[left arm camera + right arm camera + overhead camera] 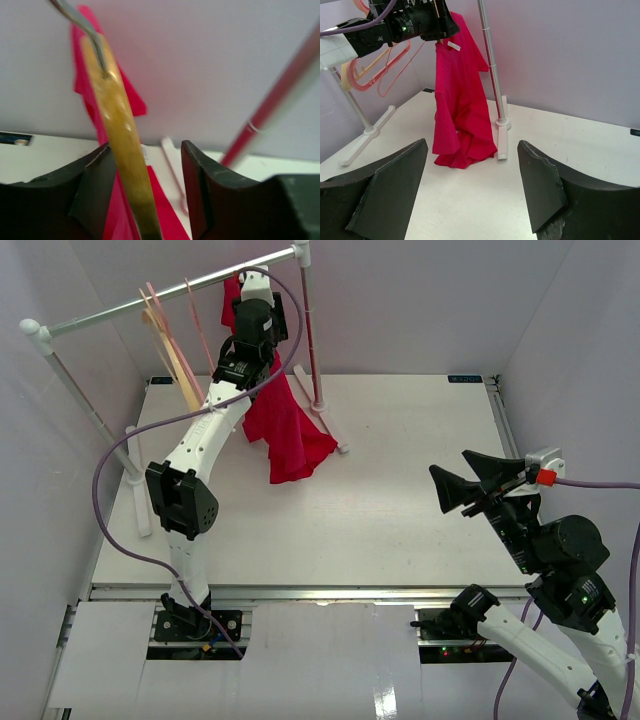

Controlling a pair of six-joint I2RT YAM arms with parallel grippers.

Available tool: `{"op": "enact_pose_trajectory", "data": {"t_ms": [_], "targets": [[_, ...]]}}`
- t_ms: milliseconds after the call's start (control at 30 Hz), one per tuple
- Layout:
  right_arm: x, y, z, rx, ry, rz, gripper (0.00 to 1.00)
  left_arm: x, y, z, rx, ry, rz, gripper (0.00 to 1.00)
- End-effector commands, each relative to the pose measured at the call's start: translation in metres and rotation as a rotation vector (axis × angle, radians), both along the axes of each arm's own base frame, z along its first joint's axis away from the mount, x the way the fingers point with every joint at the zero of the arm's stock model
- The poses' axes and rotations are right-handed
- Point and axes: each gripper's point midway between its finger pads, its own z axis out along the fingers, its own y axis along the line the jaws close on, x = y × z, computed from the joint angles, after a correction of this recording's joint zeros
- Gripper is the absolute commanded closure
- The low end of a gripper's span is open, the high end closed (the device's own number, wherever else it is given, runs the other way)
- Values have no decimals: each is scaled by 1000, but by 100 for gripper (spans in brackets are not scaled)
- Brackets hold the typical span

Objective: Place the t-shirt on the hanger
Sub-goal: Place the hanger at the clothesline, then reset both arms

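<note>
The red t-shirt point(285, 430) hangs down from the rack rail, its lower part bunched on the table point(465, 150). A white label shows at its collar. In the left wrist view the light wooden hanger point(120, 140) with its silver hook point(85, 25) runs between the jaws of my left gripper point(146, 146), red cloth point(167, 210) behind it. The jaws stand apart, with a clear gap on the hanger's right side. My left gripper point(243, 287) is up at the rail. My right gripper point(452, 468) hovers open and empty over the table's right side, facing the shirt.
A white clothes rack stands at the back left, with its rail point(120, 310), right post point(312, 340) and foot point(501, 135). Thin pink hangers point(155, 310) and a pale wooden hanger point(185, 375) hang left of the shirt. Purple walls enclose the table point(400, 440).
</note>
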Motion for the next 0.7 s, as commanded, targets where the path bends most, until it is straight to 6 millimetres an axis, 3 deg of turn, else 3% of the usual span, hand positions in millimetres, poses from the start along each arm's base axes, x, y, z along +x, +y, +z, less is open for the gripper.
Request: {"op": "enact_pose_trajectory", "data": {"t_ms": [0, 67, 267, 433, 467, 533, 667], "targets": [[-8, -1, 16, 34, -48, 26, 20, -55, -39, 58, -106, -31, -337, 31], [-11, 0, 17, 37, -53, 41, 20, -69, -42, 68, -133, -32, -378, 28], [-16, -6, 14, 51, -53, 38, 18, -102, -41, 69, -163, -3, -432, 25], [0, -14, 1, 42, 31, -58, 5, -158, -55, 79, -179, 5, -626, 20], [1, -13, -4, 34, 51, -61, 2, -165, -55, 79, -191, 8, -640, 13], [6, -7, -15, 6, 87, -56, 7, -185, -53, 77, -210, 19, -666, 8], [21, 3, -45, -41, 182, -78, 10, -220, -56, 47, -247, 82, -746, 2]]}}
